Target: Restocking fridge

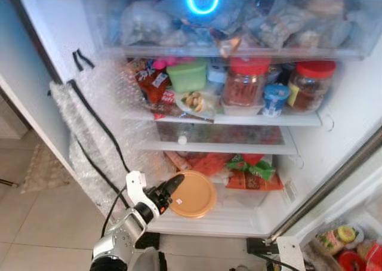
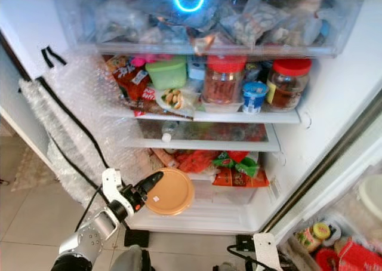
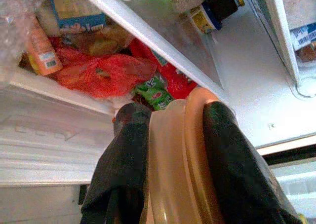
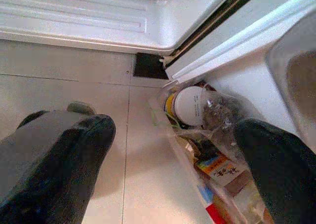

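Orange-lidded tub (image 1: 192,194) gripped at the fridge (image 1: 54,38)'s bottom shelf.
Left pincer (image 3: 173,135) clamps the tub, lid and base, its near edge hidden behind black fingers (image 3: 123,165); right pincer (image 4: 173,150) hangs spread wide over floor (image 4: 64,61), a door-bin's packets blurred below.

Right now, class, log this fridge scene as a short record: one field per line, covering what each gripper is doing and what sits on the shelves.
Left gripper: left gripper closed around the orange-lidded tub, held at the fridge's bottom shelf
Right gripper: right gripper open, low over the tiled floor
Middle shelf: two red-capped jars, green container, blue-lidded cup
Lower shelf: red and green snack packets
Top drawer: bagged food, contents unclear
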Controlling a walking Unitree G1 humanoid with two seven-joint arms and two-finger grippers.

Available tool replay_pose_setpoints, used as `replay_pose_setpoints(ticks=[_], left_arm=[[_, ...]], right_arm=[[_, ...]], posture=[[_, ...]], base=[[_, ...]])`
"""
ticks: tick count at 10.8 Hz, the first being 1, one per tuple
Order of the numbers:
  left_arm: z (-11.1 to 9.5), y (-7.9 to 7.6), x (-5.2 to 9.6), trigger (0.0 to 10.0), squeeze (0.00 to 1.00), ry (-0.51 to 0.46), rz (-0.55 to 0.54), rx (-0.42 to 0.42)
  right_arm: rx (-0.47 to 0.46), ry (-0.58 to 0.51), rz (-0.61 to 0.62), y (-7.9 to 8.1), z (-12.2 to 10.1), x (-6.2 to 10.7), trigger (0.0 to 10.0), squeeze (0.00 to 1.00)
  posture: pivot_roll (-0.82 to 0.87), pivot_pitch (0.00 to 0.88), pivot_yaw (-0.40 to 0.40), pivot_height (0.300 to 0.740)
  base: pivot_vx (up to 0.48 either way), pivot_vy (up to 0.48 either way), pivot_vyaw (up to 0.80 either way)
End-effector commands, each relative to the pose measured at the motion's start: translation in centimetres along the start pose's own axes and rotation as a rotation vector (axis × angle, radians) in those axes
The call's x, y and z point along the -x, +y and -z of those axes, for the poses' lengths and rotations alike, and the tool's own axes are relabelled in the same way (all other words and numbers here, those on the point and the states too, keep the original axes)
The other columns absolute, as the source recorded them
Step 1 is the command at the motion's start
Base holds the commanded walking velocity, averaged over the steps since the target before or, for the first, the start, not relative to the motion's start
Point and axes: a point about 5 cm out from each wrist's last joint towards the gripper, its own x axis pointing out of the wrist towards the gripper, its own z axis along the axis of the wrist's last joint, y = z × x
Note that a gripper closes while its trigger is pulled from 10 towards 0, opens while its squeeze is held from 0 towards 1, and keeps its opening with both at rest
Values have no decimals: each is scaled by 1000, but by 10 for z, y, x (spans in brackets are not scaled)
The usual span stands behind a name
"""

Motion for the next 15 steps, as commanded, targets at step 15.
replay_pose_setpoints(ticks=[15], left_arm=[[-7, -5, -7, 10000, 0, -58, 18, 19]], right_arm=[[-7, -6, -13, 2, 1, 0, 10000, 0]], posture=[[-21, 33, 6, 651]], base=[[0, 0, -37]])
